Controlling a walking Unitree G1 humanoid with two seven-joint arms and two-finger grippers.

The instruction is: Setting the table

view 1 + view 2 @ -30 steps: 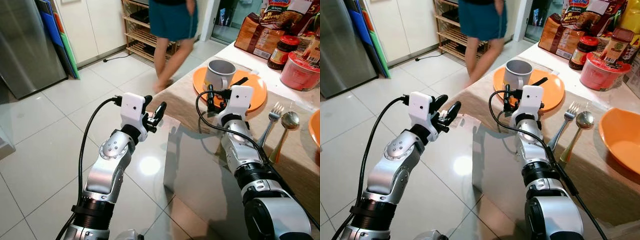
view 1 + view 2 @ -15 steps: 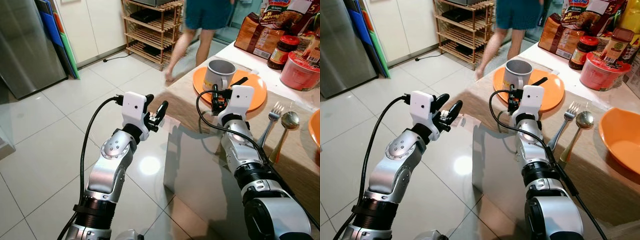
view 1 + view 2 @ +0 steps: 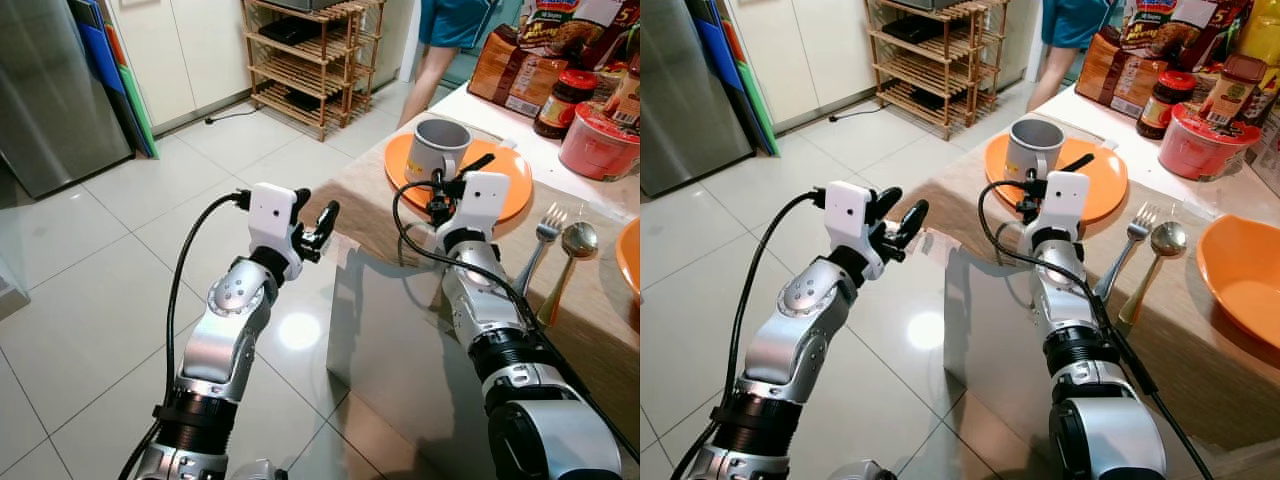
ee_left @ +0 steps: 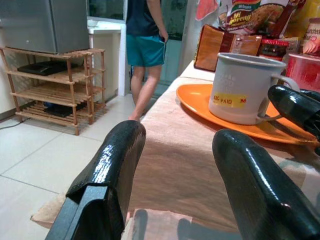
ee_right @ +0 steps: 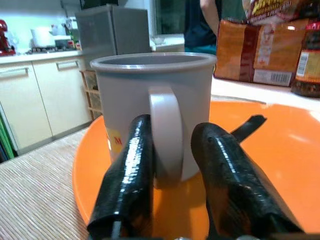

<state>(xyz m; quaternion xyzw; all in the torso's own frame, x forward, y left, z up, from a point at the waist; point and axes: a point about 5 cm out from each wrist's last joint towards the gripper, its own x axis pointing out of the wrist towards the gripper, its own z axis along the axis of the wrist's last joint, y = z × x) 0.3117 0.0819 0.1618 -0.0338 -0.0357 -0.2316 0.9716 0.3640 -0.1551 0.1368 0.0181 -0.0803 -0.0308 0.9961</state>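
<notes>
A kitchen scene from a robot's head and wrist cameras, with a table partly set. The table, covered by a beige woven cloth, already carries 1 orange plate with 1 grey mug standing upright on it, near the plate's left side. To the right of the plate lie 1 fork and 1 spoon, side by side on the cloth. The edge of 1 orange bowl shows further right.

The right gripper is at the mug. Its 2 black fingers stand on either side of the mug's handle, close to it but not clearly pressing — the grasp looks about to close rather than made. The mug rests on the plate, not lifted.

The left gripper hovers off the table's near corner above the tiled floor, its 2 fingers spread apart and holding nothing.

At the back of the table sit groceries: 1 brown packet, 1 dark jar with a red lid and 1 red noodle cup.

1 person in teal shorts stands beyond the table, near 1 wooden rack.

Judging by this, 1 place is largely laid — the likely remaining step is moving the mug off the plate to its own spot.
</notes>
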